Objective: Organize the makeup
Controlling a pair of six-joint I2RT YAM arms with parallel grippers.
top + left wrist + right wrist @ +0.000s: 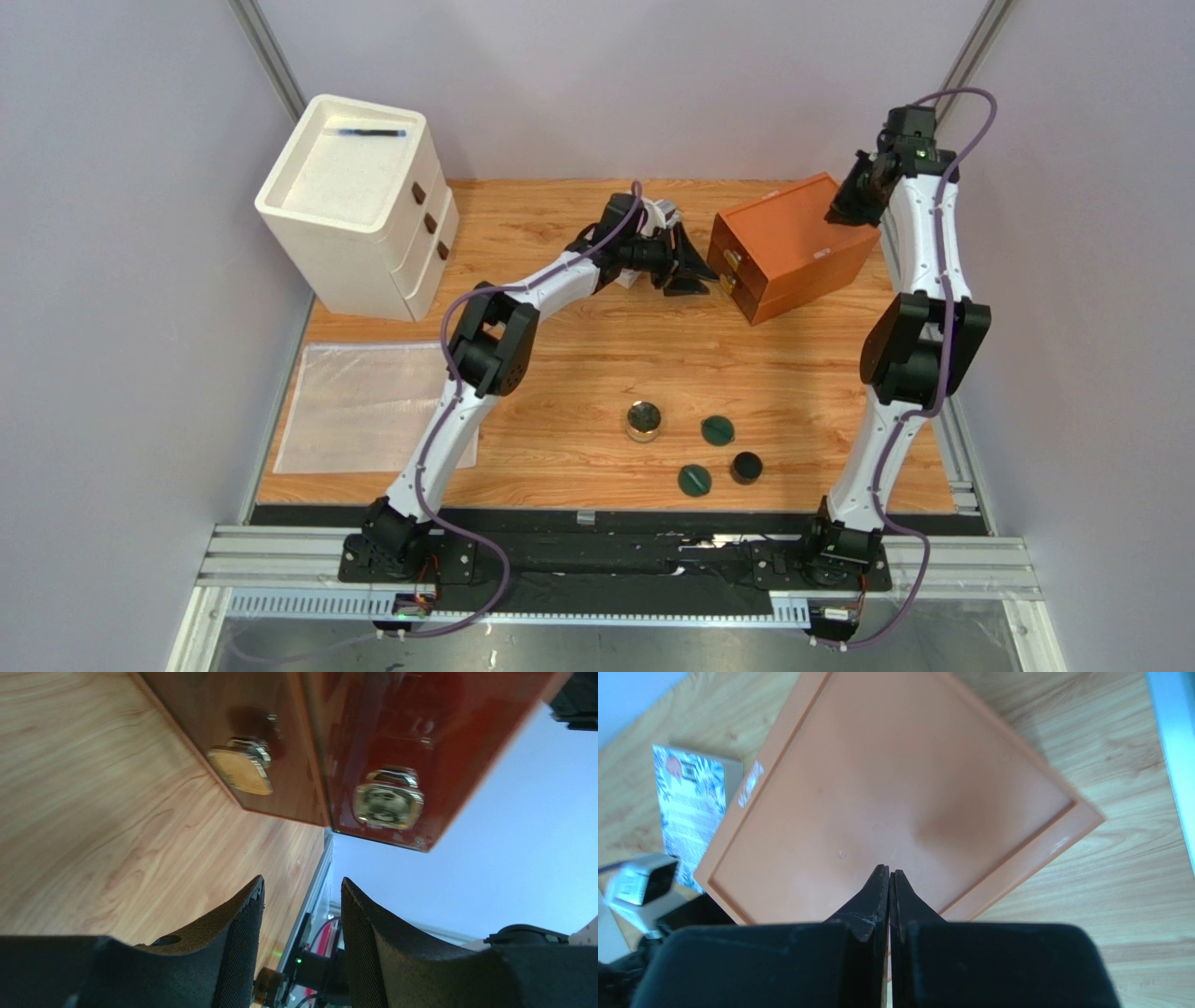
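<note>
From the top camera you can count four makeup pieces, all on the near middle of the wooden table point(561, 350). There is one gold-rimmed compact point(645, 420), a far dark-green disc point(718, 430) just right of it, a near dark-green disc point(694, 480), and one black jar point(745, 466) just beside that near disc. One orange wooden box point(793, 241) stands far right. One white drawer unit point(358, 210) stands far left with one black pen point(372, 133) on top, and one clear plastic sheet point(372, 406) lies near left. Your left gripper point(692, 266) is at the box's front, well apart from the makeup. Your right gripper point(853, 196) is over the box's far right corner. Pale walls close in three sides, and a metal rail point(617, 567) runs along the near edge.

From the left wrist you see two knobs on the box front, one brass-coloured knob point(242, 766) and one silver knob point(388, 803). The fingers point(235, 945) stand parted, gripping nothing and clear of both knobs.

From the right wrist the fingertips are pressed together over the box's flat lid, holding nothing. One floral booklet point(689, 805) lies on the wood beside the box.
</note>
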